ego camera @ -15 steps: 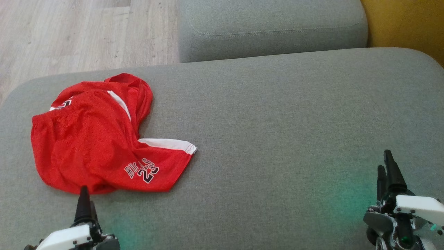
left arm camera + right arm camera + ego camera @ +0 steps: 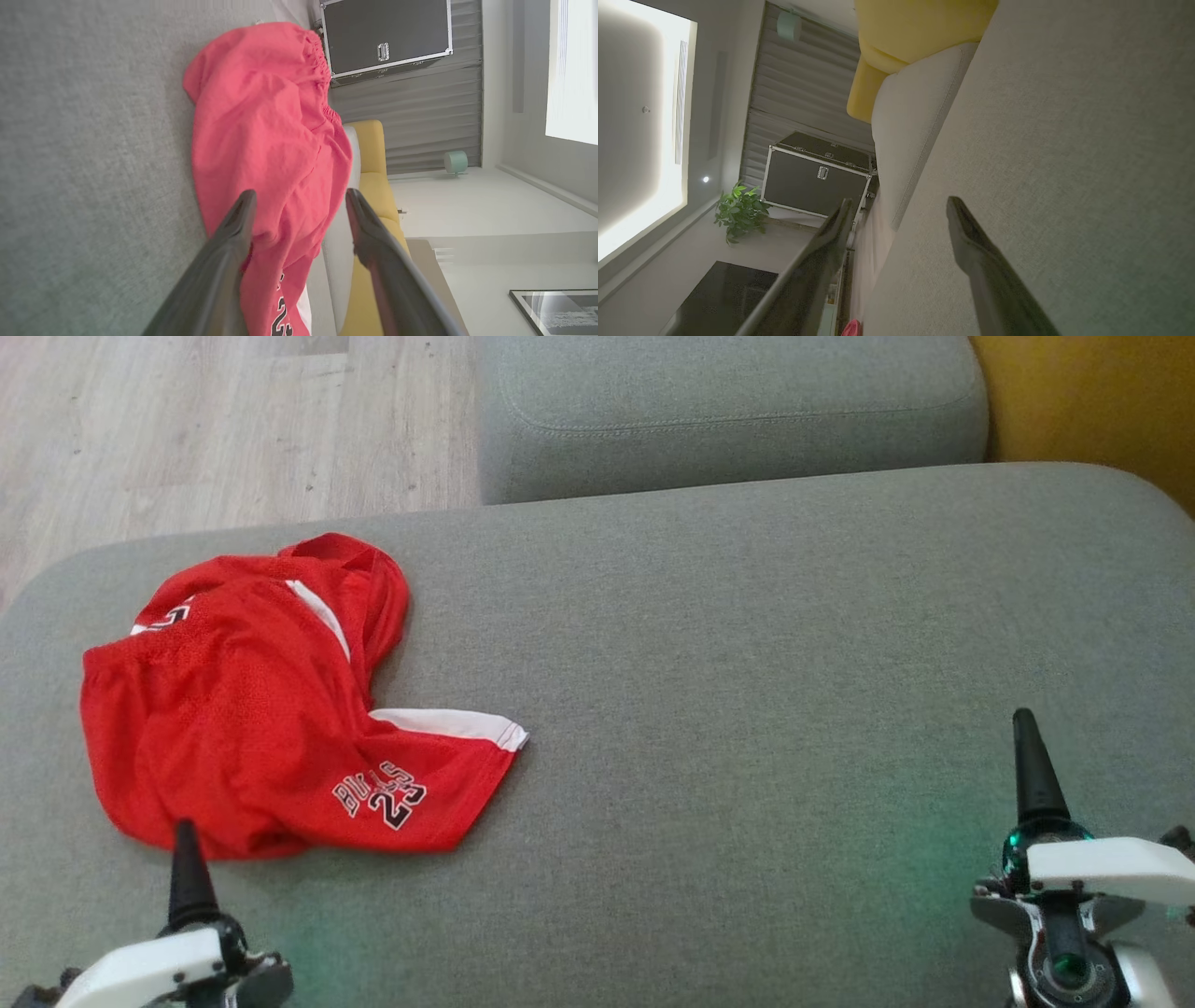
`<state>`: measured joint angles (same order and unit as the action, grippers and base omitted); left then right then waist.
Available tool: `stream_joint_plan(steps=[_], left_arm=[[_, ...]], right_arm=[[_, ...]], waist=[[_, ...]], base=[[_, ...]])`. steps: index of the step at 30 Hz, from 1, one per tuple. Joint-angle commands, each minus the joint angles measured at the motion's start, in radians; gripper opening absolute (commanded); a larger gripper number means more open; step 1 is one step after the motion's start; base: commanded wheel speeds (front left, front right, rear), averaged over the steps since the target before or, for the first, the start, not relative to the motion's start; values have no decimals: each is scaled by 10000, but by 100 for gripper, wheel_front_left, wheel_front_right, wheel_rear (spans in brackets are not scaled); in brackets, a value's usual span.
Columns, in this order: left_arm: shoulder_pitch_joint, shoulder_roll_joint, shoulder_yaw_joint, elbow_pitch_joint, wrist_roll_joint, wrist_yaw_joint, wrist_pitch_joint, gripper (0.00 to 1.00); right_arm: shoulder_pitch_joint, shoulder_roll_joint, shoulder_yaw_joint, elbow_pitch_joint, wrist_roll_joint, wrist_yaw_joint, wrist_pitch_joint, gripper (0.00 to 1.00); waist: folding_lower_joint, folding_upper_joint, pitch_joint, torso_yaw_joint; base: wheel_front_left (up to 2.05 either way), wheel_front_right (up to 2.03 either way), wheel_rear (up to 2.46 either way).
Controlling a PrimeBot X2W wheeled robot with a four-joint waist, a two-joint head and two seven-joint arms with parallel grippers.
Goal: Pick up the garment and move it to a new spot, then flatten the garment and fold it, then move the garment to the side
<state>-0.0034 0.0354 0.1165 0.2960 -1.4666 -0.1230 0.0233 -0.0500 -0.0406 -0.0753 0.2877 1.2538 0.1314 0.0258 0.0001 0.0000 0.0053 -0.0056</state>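
The garment is a pair of red shorts with white side stripes and black-and-white lettering, lying crumpled on the left part of the grey sofa cushion. My left gripper stands at the garment's near edge, its dark finger overlapping the red hem. In the left wrist view the left gripper is open, with the garment lying ahead of and between the fingertips; nothing is gripped. My right gripper hovers over bare cushion at the lower right, far from the garment. The right gripper is open and empty.
A second grey cushion sits behind the main one, with wood floor at the upper left and a yellow seat at the upper right. A black flight case and a potted plant stand farther back.
My left gripper has shifted left and slightly forward onto the garment's edge. My right gripper has moved forward and rolled, so one finger shows instead of two. The garment lies as before.
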Motion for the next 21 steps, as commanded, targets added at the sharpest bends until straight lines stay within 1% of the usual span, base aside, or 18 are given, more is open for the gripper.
stream_joint_plan(steps=[1, 3, 4, 9, 21], left_arm=[[-518, 73, 228, -430, 235, -20, -132, 100], [-543, 74, 285, -535, 483, -21, -191, 100], [-564, 76, 314, -655, 755, -22, -250, 100], [-581, 80, 245, -991, 1721, -25, -396, 100], [-547, 90, -499, -1777, 4040, 260, -748, 100]], right_arm=[[-507, -46, 79, -464, -374, -2, -143, 100], [-524, -47, 54, -602, -743, -2, -202, 100], [-546, -48, 47, -751, -1155, -2, -261, 100], [-580, -51, 170, -1054, -2145, -2, -408, 100], [-665, -58, 629, -1377, -4463, -3, -762, 100]], waist=[[-1, 0, 3, -9], [-1, 0, 8, -22], [-1, 0, 17, -31], [-1, 0, 41, -38], [-1, 0, 97, -27]], base=[[0, 0, 0], [0, 0, 0], [0, 0, 0], [0, 0, 0], [0, 0, 0]])
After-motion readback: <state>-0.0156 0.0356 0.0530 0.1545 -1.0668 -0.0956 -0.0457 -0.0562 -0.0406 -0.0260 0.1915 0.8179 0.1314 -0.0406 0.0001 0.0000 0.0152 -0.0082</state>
